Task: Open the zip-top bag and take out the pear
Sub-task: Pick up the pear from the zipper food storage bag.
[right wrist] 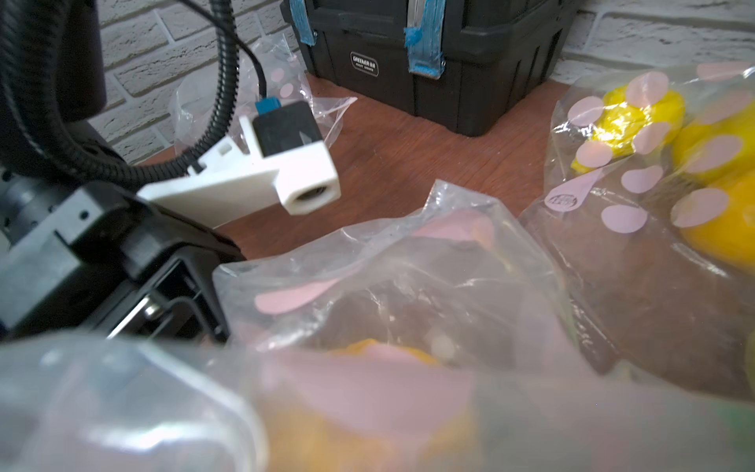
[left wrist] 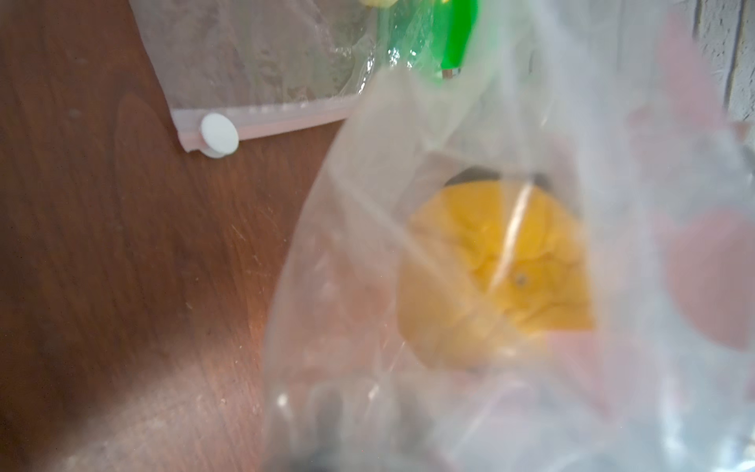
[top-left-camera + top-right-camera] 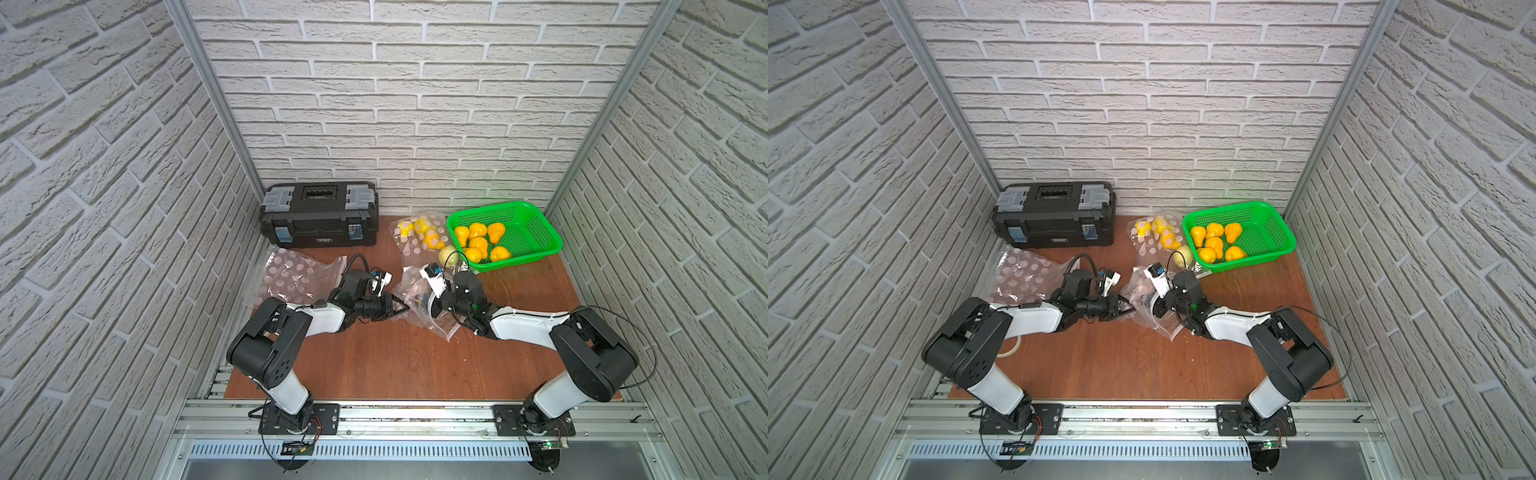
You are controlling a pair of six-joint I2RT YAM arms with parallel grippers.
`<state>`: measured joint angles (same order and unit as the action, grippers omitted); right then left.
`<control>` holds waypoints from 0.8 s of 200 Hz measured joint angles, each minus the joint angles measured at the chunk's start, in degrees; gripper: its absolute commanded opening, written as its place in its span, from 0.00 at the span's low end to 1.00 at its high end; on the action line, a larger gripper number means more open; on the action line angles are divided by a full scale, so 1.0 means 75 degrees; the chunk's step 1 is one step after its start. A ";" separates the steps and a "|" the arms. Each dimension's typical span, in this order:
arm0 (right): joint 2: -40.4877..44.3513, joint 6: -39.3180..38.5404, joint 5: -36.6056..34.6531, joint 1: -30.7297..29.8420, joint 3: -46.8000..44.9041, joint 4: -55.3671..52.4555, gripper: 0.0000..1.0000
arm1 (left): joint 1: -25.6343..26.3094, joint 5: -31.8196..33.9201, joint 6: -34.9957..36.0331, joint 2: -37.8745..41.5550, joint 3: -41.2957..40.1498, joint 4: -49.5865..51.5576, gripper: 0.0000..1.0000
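The clear zip-top bag point(image 3: 409, 286) point(image 3: 1142, 291) with pink spots lies crumpled mid-table between my two arms. My left gripper point(image 3: 404, 309) point(image 3: 1128, 309) is closing on the bag's left edge, and plastic fills the left wrist view. The yellow pear point(image 2: 490, 269) point(image 1: 359, 346) shows through the film inside the bag. My right gripper point(image 3: 424, 306) reaches into the bag from the right. Its jaws stand partly apart with the pear between them. Dark finger parts show at the pear's edge in the left wrist view. The film hides most of the fingers.
A black toolbox point(image 3: 319, 218) stands at the back. The green basket point(image 3: 552, 237) at back right holds several orange pears point(image 3: 478, 242). Beside it are a pale pear point(image 3: 449, 254) and a spotted bag of yellow fruit point(image 3: 419, 232). Flat spotted bags point(image 3: 295, 274) lie at the left.
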<state>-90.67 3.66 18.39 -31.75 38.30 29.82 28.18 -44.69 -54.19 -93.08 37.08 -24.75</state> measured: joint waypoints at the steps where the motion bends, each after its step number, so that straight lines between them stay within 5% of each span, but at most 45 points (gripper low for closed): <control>1: 0.0000 0.0000 -0.0003 0.0000 0.0000 -0.0029 0.28 | -0.0003 0.0017 -0.0009 0.0003 0.0006 0.0006 0.00; 88: 0.0262 0.0085 -0.0329 -0.0017 0.0093 -0.1757 0.29 | -0.1157 0.1376 0.0842 0.1953 -0.0265 0.3101 0.00; 160: 0.0731 0.0230 0.0137 0.0128 -0.0093 -0.2681 0.26 | -0.1606 0.2471 0.1160 0.1976 -0.0268 0.4771 0.00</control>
<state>-85.19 5.39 19.42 -30.79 37.60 9.72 16.14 -26.15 -45.50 -78.26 35.07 11.03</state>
